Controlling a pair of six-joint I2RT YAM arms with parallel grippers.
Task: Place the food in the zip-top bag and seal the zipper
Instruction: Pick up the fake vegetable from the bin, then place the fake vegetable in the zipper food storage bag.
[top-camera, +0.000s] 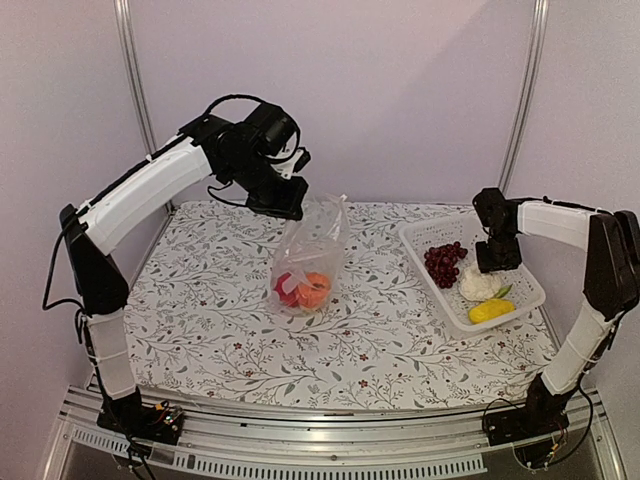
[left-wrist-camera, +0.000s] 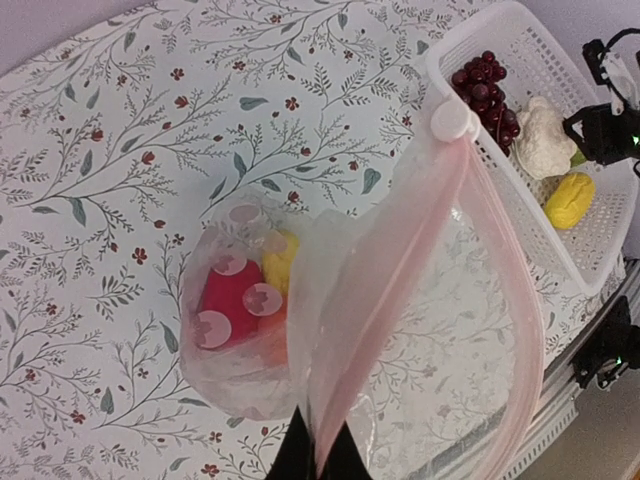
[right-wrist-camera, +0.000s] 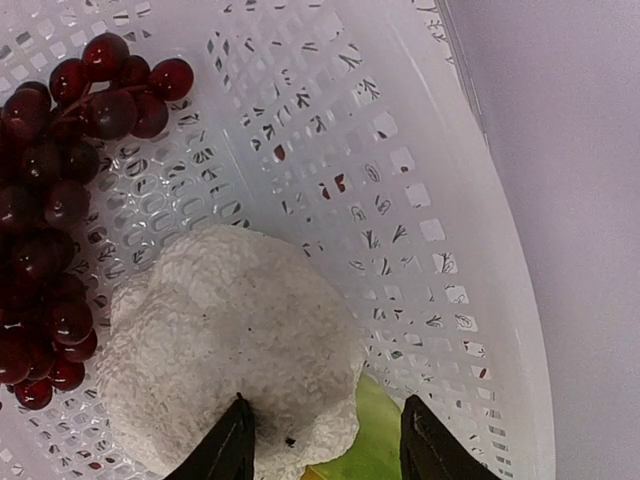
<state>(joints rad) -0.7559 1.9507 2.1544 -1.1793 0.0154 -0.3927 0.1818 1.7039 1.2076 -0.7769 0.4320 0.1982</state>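
Observation:
The clear zip-top bag (top-camera: 312, 240) hangs upright at mid-table, its bottom resting on the cloth. My left gripper (top-camera: 288, 205) (left-wrist-camera: 320, 428) is shut on the bag's mouth edge, at one end of the pink-tinted zipper (left-wrist-camera: 400, 260), and the mouth gapes. Inside lie a red pepper (left-wrist-camera: 225, 295), an orange fruit (top-camera: 316, 288) and a yellow piece (left-wrist-camera: 280, 258). My right gripper (top-camera: 494, 262) (right-wrist-camera: 325, 415) is down in the basket, half open over the white cauliflower (right-wrist-camera: 220, 340) and its green leaf. Dark grapes (right-wrist-camera: 50, 220) lie beside it.
The white mesh basket (top-camera: 425, 232) sits at the right of the table with a yellow piece (top-camera: 490, 311) at its near end. Its wall (right-wrist-camera: 470, 250) curves close by my right fingers. A floral cloth (top-camera: 200, 310) covers the table.

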